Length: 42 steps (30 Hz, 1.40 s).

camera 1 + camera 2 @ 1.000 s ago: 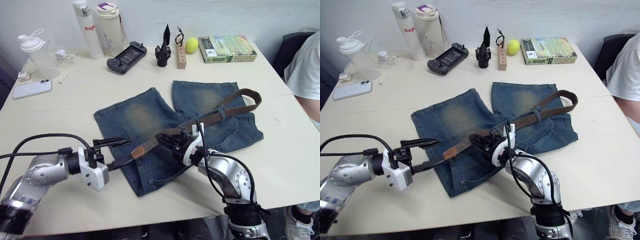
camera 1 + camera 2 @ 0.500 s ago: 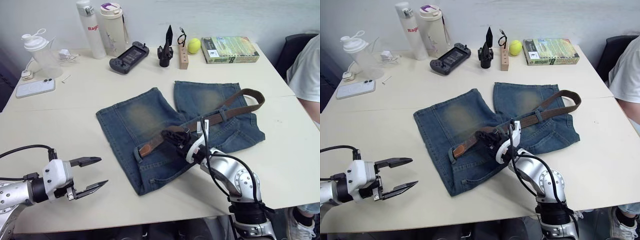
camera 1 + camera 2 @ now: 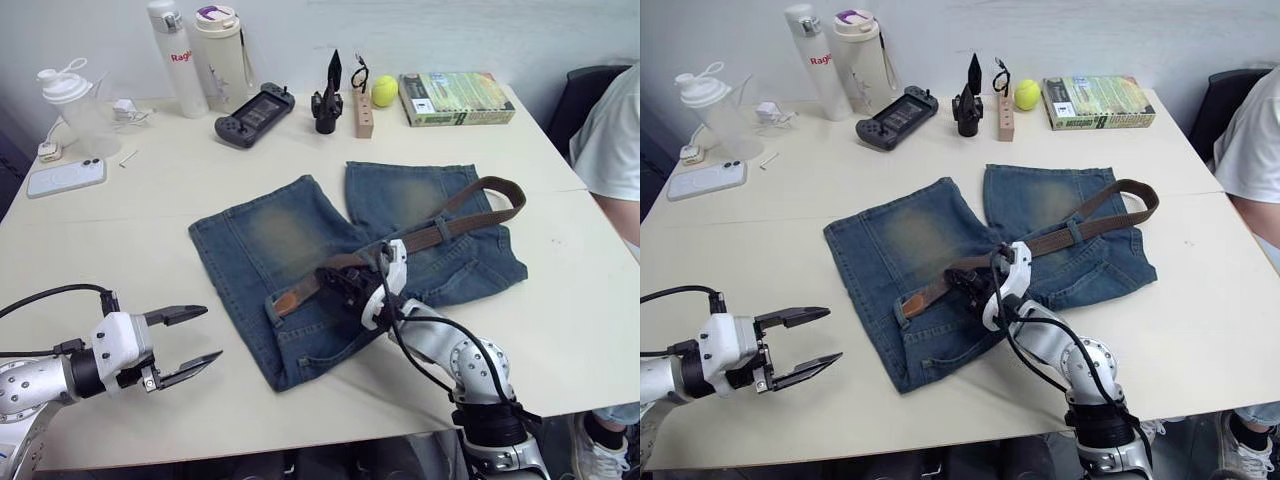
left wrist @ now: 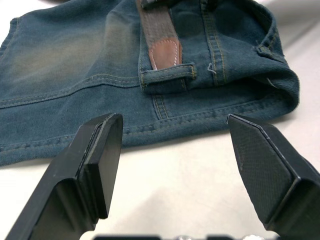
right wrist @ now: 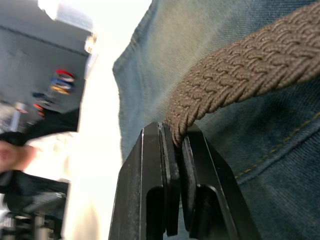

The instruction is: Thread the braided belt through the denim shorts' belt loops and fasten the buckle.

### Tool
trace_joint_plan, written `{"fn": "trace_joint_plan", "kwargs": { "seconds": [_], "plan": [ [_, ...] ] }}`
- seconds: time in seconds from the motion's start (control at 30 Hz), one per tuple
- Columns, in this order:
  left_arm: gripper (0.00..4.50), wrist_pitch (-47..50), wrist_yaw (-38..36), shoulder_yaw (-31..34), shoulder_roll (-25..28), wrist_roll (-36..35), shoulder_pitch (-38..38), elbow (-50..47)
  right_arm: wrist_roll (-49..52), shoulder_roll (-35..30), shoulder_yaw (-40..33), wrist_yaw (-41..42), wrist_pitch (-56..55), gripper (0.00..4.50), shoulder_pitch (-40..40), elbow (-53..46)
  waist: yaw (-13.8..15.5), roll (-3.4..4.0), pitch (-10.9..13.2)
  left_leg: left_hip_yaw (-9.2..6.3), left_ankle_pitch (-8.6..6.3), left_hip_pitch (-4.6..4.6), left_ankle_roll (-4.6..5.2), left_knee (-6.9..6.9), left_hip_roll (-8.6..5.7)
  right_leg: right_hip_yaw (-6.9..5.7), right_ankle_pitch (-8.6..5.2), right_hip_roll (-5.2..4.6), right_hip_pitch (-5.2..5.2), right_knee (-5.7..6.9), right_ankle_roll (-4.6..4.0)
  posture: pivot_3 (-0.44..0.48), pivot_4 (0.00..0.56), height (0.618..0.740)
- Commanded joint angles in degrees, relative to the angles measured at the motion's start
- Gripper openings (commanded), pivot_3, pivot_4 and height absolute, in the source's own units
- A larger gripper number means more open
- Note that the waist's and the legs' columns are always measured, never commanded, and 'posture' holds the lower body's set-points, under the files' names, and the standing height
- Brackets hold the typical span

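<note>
Braided belt (image 3: 420,238) on denim shorts (image 3: 290,240); bottle (image 3: 168,45) "Rag…"

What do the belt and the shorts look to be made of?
The braided belt looks like woven brown cord or fabric, its plaited strands plainly visible; its tip is smooth, stitched brown, probably leather. The denim shorts look like faded blue denim, with diagonal weave, yellowish worn patches and tan seam stitching.

Bright, even overhead light washes the pale worktop (image 3: 560,280); shadows stay soft, while the right wrist view's background blurs and overexposes.
</note>
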Motion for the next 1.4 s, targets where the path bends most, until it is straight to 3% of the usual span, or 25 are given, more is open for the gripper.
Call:
{"fn": "trace_joint_plan", "kwargs": {
  "seconds": [0.03, 0.3, 0.53, 0.7, 0.87, 1.07, 1.23, 1.4],
  "plan": [
    [3.66, -0.44, -0.74, 0.98, -0.54, 0.79, -0.6, -1.27, -2.73, 1.4, 1.02, 2.1, 0.92, 0.0, -0.85, -1.33, -0.08, 0.0, 0.0, 0.0, 0.0, 0.0, 0.0, 0.0, 0.01, 0.0, 0.0, 0.01, 0.0, -0.01, 0.0, 0.0, 0.15, 0.74],
    [3.66, -2.69, -2.98, 0.54, -1.41, 3.54, -1.64, 0.36, -6.73, 4.12, 3.66, 5.55, 6.09, 0.0, -3.4, 0.25, -0.15, 0.0, 0.0, 0.02, -0.01, 0.0, -0.02, 0.0, 0.04, 0.01, 0.0, 0.03, -0.01, 0.0, 0.0, 0.0, 0.15, 0.74],
    [3.66, -3.75, -4.28, 0.62, -1.52, 4.61, -3.14, 1.93, -12.92, 3.99, 6.86, 15.52, 7.55, 0.0, -7.22, -0.14, -0.13, 0.0, 0.0, 0.02, -0.01, 0.0, -0.02, 0.0, 0.03, 0.01, 0.0, 0.02, -0.02, -0.01, -0.01, 0.0, 0.15, 0.74],
    [3.66, -21.91, -7.1, -2.37, -1.64, 14.88, -4.54, 7.44, -8.99, 8.43, 4.66, 13.13, 13.76, 0.0, -5.18, 7.22, -0.23, -0.01, -0.01, 0.04, -0.02, 0.01, -0.04, -0.04, 0.03, -0.02, 0.0, 0.03, -0.03, -0.01, -0.01, 0.0, 0.15, 0.74],
    [3.66, -39.25, -4.77, -5.58, -3.48, 21.99, -10.18, 14.95, -3.69, 13.86, -3.7, 8.36, 17.29, 0.0, -5.3, 17.01, -0.22, -0.21, -0.35, 0.06, -0.03, 0.08, -0.06, -0.06, 0.08, -0.04, 0.01, 0.04, 0.0, 0.03, -0.06, 0.0, 0.15, 0.74],
    [3.66, -53.68, -0.25, -7.19, -3.78, 28.32, -13.12, 21.66, 0.56, 17.28, -9.59, 3.4, 20.24, 0.0, -6.27, 23.16, -0.97, -0.13, -0.62, 0.06, -0.07, 0.13, -0.11, -0.14, 0.15, -0.08, 0.02, 0.04, 0.0, 0.03, -0.09, 0.0, 0.15, 0.74],
    [3.66, -61.67, 2.24, -8.25, -1.01, 30.53, -12.48, 27.48, 2.7, 18.74, -11.79, 0.62, 21.47, 0.0, -6.8, 27.08, -1.47, 0.04, -0.98, 0.02, -0.07, 0.2, -0.1, -0.29, 0.15, -0.17, 0.02, 0.03, 0.01, 0.05, -0.09, 0.0, 0.15, 0.74],
    [3.66, -63.43, 8.39, -7.24, -2.0, 35.16, -13.54, 32.24, 1.98, 19.17, -10.72, 0.47, 22.12, 0.0, -6.59, 28.09, -1.48, 0.11, -1.46, 0.02, -0.12, 0.23, -0.02, -0.3, 0.13, -0.17, 0.02, -0.01, 0.05, 0.02, -0.09, 0.0, 0.15, 0.74]
  ]
}}
